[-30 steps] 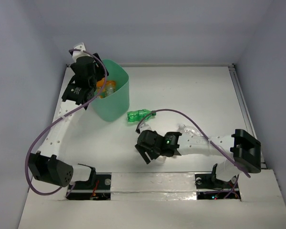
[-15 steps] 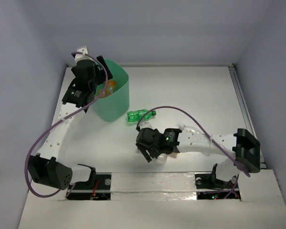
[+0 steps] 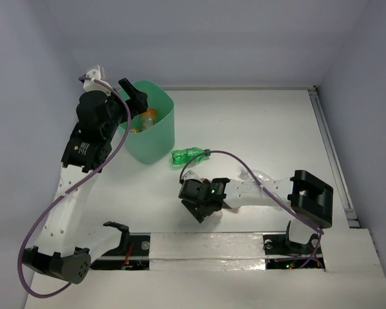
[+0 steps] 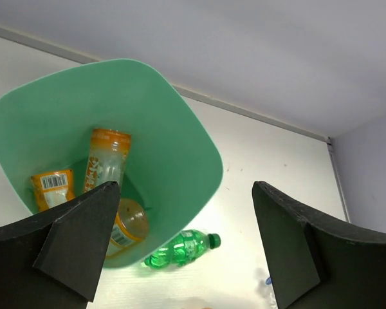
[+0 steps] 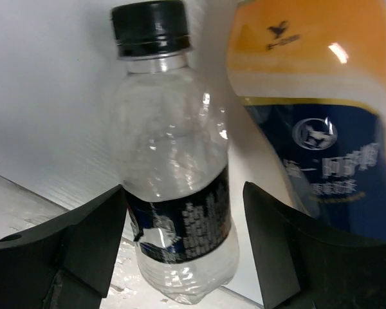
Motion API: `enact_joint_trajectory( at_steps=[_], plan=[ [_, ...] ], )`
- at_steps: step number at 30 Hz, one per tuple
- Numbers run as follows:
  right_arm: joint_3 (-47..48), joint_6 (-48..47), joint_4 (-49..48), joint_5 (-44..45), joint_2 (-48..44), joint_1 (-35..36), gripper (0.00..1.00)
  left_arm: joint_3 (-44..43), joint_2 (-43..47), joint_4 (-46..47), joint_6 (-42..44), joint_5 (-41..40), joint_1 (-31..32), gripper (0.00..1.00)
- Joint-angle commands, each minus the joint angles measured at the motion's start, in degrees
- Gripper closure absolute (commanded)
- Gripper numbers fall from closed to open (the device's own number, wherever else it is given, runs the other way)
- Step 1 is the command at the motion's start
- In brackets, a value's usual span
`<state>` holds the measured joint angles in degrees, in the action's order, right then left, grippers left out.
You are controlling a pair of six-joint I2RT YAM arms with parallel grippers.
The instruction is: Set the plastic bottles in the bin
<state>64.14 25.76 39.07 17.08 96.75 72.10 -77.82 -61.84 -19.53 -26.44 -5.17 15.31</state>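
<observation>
The mint-green bin (image 3: 161, 138) stands at the back left, with orange plastic bottles (image 4: 106, 161) lying inside it. My left gripper (image 3: 132, 100) hovers above the bin's left rim, open and empty; in its wrist view the gripper (image 4: 184, 188) looks down into the bin (image 4: 180, 141). A green bottle (image 3: 190, 155) lies on the table beside the bin's base. My right gripper (image 3: 194, 205) is low at the table's front, open, its jaws on either side of a clear, black-capped bottle (image 5: 174, 193). An orange bottle with a dark blue label (image 5: 321, 116) lies just right of it.
The right arm's purple cable (image 3: 244, 164) arcs over the table near the green bottle. A clear bottle (image 3: 256, 175) lies partly under the right forearm. Walls enclose the white table (image 3: 264, 122) at the back and both sides.
My left gripper has drawn back left and upward from over the bin, and its jaws have widened. My right gripper has crept a little to the left, still low.
</observation>
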Motion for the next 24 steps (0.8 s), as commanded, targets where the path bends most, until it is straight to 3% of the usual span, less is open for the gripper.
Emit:
enact_joint_trajectory(
  at_steps=[1, 6, 7, 8, 9, 15, 17, 21, 24],
  plan=[
    [-0.33, -0.97, -5.48, -1.78, 0.28, 0.59, 0.23, -2.24, 1.90, -2.17, -1.25, 2.18, -0.02, 0.19],
    [0.11, 0.25, -6.38, -3.20, 1.16, 0.59, 0.36, -3.21, 3.75, -4.72, -1.69, 4.11, -0.02, 0.20],
    [0.80, 0.52, -5.42, -2.93, 0.46, 0.59, 0.40, -3.39, 4.01, -5.69, -1.60, 4.46, -0.02, 0.21],
    [1.25, 0.69, -4.62, -2.41, -0.33, 0.59, 0.51, -3.56, 4.53, -6.39, -1.60, 4.81, -0.02, 0.21],
    [1.77, 1.04, -3.92, -2.23, -1.46, 0.59, 0.52, -3.30, 4.97, -6.83, -1.69, 4.82, -0.02, 0.22],
    [12.39, 1.49, 4.87, -0.21, -15.09, 0.59, 0.53, 1.34, 9.46, -10.26, -1.86, 4.82, -0.02, 0.28],
    [20.62, 0.88, 7.50, 0.49, -17.02, -1.94, 0.53, 2.84, 11.21, -10.53, -2.48, 4.90, -0.02, 0.29],
    [35.73, -3.07, 6.82, -0.46, -15.90, -8.43, 0.53, 5.48, 12.98, -10.09, -3.45, 4.47, -0.02, 0.33],
    [45.08, -4.22, 3.65, -5.82, -10.47, -12.76, 0.52, 5.05, 13.41, -10.35, -4.14, 3.41, -0.02, 0.35]
  ],
)
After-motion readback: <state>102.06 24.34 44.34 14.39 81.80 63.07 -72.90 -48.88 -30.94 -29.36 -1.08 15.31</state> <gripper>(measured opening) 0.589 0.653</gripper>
